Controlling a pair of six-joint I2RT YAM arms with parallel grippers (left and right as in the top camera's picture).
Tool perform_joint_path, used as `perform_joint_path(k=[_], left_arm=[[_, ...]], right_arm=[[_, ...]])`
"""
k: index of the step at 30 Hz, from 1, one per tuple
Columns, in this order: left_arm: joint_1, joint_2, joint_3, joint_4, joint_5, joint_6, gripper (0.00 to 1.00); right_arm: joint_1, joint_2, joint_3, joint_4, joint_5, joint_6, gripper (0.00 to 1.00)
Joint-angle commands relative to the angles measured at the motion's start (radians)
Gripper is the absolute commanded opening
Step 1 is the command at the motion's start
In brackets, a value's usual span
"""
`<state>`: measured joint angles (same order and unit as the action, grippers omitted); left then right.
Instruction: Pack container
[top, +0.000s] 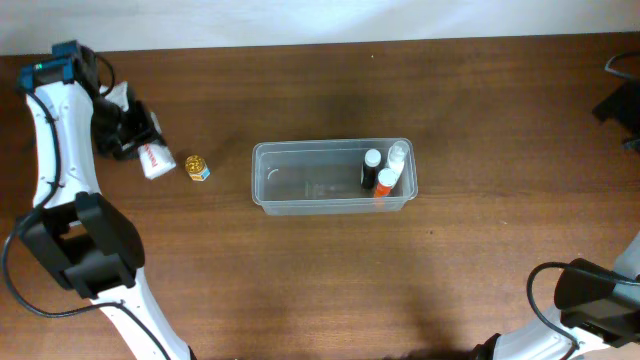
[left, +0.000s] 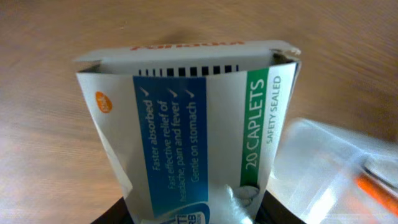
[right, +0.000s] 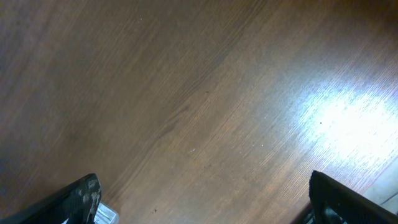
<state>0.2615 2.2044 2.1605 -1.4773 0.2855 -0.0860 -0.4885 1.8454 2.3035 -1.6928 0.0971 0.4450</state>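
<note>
The clear plastic container (top: 300, 180) lies mid-table. At its right end stand a white-capped black bottle (top: 372, 165), a clear bottle (top: 397, 155) and an orange bottle (top: 384, 185). My left gripper (top: 135, 142) is at the far left, shut on a white, blue and green caplet box (top: 155, 160). The left wrist view shows the box (left: 193, 124) filling the frame between the jaws (left: 196, 219), with the container (left: 329, 174) blurred at the right. My right gripper (right: 202, 199) is open and empty over bare wood.
A small yellow-capped bottle (top: 197, 167) stands on the table between the box and the container. The right arm's base (top: 590, 290) sits at the bottom right corner. A dark object (top: 620, 100) is at the right edge.
</note>
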Motion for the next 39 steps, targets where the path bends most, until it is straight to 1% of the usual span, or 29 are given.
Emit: perform_joint_path(k=[1,4,6,11,14,17,23,26,27,29,31,32,34,39], left_arm=[[-0.067,0.005,0.102,-0.047,0.147,0.183,0.42],[-0.124,0.005,0.168,-0.090,0.149,0.259,0.43],[-0.188,0.005,0.225,-0.121,0.148,0.333,0.43],[-0.327,0.005,0.285,-0.145,0.130,0.503,0.43],[-0.421,0.006,0.286,-0.160,0.053,0.603,0.43],[-0.526,0.006,0.286,-0.175,-0.068,0.679,0.43],[-0.663,0.006,0.279,-0.200,-0.155,0.833,0.43],[-0.698,0.006,0.276,-0.201,-0.183,0.893,0.43],[-0.709,0.006,0.276,-0.203,-0.182,0.930,0.43],[-0.713,0.006,0.272,-0.203,-0.178,0.947,0.43],[-0.713,0.006,0.261,-0.204,-0.179,0.986,0.42],[-0.713,0.006,0.256,-0.203,-0.178,1.003,0.40],[-0.711,0.006,0.232,-0.195,-0.178,1.014,0.39],[-0.711,0.006,0.150,-0.150,-0.178,1.046,0.39]], right_arm=[[-0.003,-0.008,-0.002,-0.005,0.013,-0.003,0.98],[-0.003,-0.008,-0.002,-0.005,0.013,-0.003,0.98],[-0.003,-0.008,-0.002,-0.005,0.013,-0.003,0.98],[-0.003,-0.008,-0.002,-0.005,0.013,-0.003,0.98],[-0.003,-0.008,-0.002,-0.005,0.013,-0.003,0.98],[-0.003,-0.008,-0.002,-0.005,0.013,-0.003,0.98],[-0.003,-0.008,-0.002,-0.005,0.013,-0.003,0.98],[-0.003,-0.008,-0.002,-0.005,0.013,-0.003,0.98],[-0.003,-0.008,-0.002,-0.005,0.013,-0.003,0.98],[-0.003,-0.008,-0.002,-0.005,0.013,-0.003,0.98],[-0.003,-0.008,-0.002,-0.005,0.013,-0.003,0.99],[-0.003,-0.008,-0.002,-0.005,0.013,-0.003,0.98],[-0.003,-0.008,-0.002,-0.005,0.013,-0.003,0.98],[-0.003,-0.008,-0.002,-0.006,0.013,-0.003,0.98]])
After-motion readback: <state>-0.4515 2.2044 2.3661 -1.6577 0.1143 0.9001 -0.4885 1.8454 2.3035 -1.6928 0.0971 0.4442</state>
